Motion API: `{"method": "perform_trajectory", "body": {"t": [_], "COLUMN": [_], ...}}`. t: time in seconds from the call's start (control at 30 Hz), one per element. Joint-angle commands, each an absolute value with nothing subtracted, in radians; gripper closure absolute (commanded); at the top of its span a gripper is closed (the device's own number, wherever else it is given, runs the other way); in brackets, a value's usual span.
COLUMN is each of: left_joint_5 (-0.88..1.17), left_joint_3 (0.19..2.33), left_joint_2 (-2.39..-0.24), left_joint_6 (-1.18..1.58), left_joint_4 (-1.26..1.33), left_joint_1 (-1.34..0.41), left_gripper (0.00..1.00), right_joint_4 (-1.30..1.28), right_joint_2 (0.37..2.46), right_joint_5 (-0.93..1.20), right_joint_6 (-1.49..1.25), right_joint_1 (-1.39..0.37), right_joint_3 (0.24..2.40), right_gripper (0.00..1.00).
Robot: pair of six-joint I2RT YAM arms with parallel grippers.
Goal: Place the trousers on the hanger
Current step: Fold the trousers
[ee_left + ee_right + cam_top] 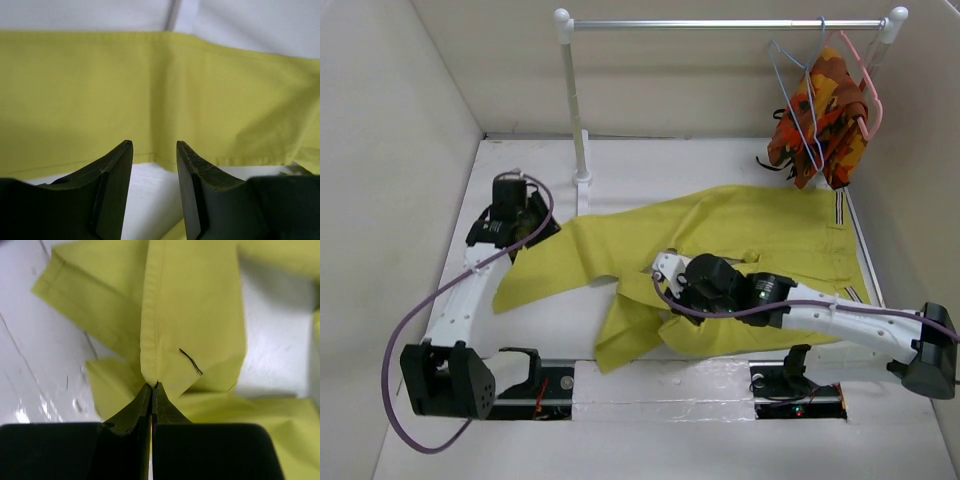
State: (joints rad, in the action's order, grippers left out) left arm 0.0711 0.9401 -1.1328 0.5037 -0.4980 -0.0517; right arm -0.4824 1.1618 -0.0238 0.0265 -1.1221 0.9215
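The mustard yellow-green trousers (pixel 750 225) lie spread on the white table, with the striped waistband at the right and the legs running left. My right gripper (pixel 663 268) is shut on a fold of a leg near the middle; in the right wrist view its jaws (pixel 153 385) pinch the cloth (pixel 195 315) along a seam. My left gripper (pixel 525 222) sits at the far-left leg end. In its wrist view it (pixel 154 142) stands open over bare table, the trouser hem (pixel 150 90) just past its tips. The pale-blue hanger (pixel 792 85) hangs on the rail at the back right.
A white rack stands at the back, its post (pixel 578 110) carrying a horizontal rail (pixel 720 24). A pink hanger (pixel 868 95) with an orange, red and brown patterned garment (pixel 828 125) hangs next to the blue one. Pale walls enclose the table on three sides.
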Motion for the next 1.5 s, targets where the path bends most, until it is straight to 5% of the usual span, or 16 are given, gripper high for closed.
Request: {"method": "perform_trajectory", "body": {"t": [0.0,0.17,0.33,0.57,0.93,1.2,1.3,1.47], "left_joint_5": [-0.014,0.075,0.146,0.02,-0.109,-0.126,-0.135,-0.195], "left_joint_3": [1.107,0.884,0.703,0.821,1.095,1.431,1.395,1.278], "left_joint_2": [-1.207,-1.212,-1.337,-1.509,-1.775,-1.68,-1.562,-1.375], "left_joint_6": [0.434,0.515,0.668,0.692,0.657,0.592,0.568,0.453], "left_joint_4": [-0.56,-0.483,-0.312,-0.305,-0.333,-0.477,-0.476,-0.518], "left_joint_1": [-0.103,-0.092,-0.054,-0.054,0.135,0.092,0.072,-0.063], "left_gripper": [0.61,0.42,0.4,0.4,0.41,0.4,0.4,0.42], "right_joint_4": [-0.561,-0.581,-0.642,-0.563,-0.601,-0.571,-0.611,-0.679], "right_joint_2": [1.091,1.08,1.126,1.115,1.335,1.095,1.14,1.178], "right_joint_5": [0.089,0.074,0.123,0.101,0.245,0.384,0.411,0.336], "right_joint_6": [-0.029,-0.012,0.051,0.063,0.241,0.195,0.179,0.173], "right_joint_1": [-1.106,-1.065,-1.101,-1.085,-1.104,-1.132,-1.181,-1.209], "right_joint_3": [0.825,0.845,0.908,0.962,1.581,1.094,0.891,0.841], "right_gripper": [1.0,1.0,1.0,1.0,1.0,1.0,1.0,0.98]}}
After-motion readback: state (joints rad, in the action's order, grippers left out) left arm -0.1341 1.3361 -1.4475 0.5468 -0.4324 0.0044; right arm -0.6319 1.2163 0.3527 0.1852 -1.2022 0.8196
